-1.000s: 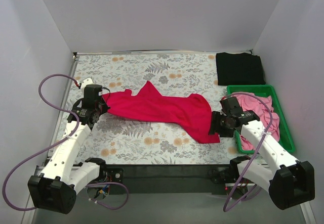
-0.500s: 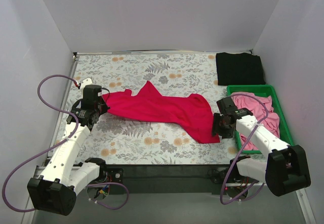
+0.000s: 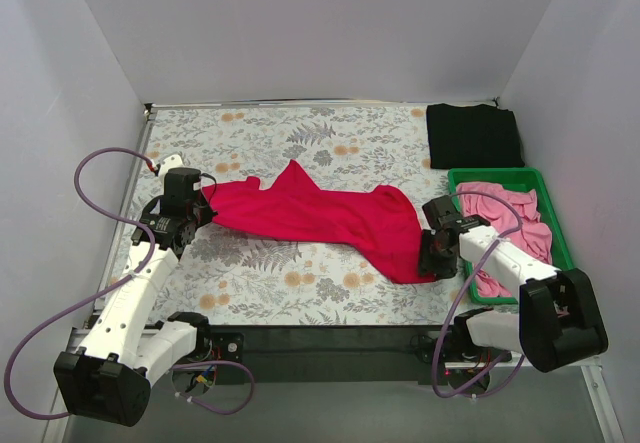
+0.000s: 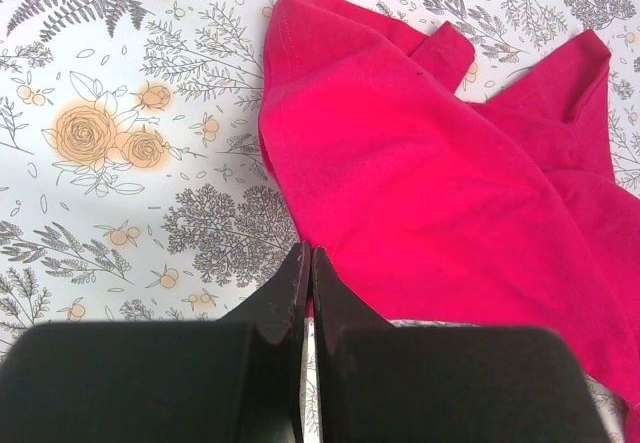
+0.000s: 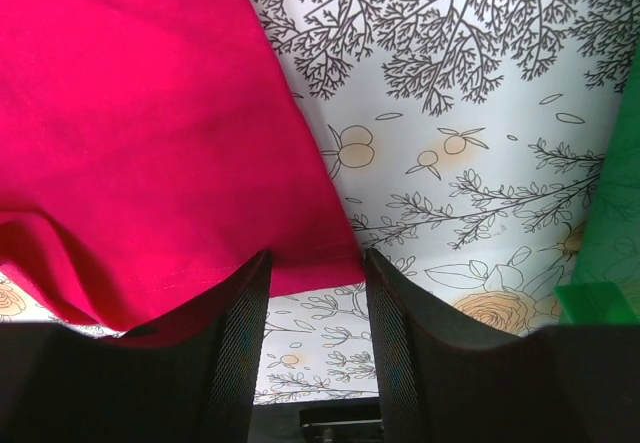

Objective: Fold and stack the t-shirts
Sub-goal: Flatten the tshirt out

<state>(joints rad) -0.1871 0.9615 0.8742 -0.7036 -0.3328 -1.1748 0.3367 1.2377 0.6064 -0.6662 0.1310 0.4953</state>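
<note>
Now | right claw [image 5: 316, 259] standing open, straddling the hem corner of the crimson t-shirt [image 3: 320, 215] on the surface [image 3: 300, 283], probably needing a low, full bite | left claw [image 4: 306, 255] pinching shut on its left end | black t-shirt [image 3: 473, 135] lying folded at back.

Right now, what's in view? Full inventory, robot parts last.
red t-shirt: 1, crimson, unfolded across the middle of the tablecloth
black t-shirt: 1, black, folded, far right corner
pink t-shirts: number unclear, pink, heaped in the green bin
green bin: 1, green, right edge, nearer than the black t-shirt
tablecloth: 1, pale floral, under everything
cables: 2, purple, one looping off each arm
left gripper: 1, black, shut on the red t-shirt's left end
right gripper: 1, black, open, straddling its right hem
</note>
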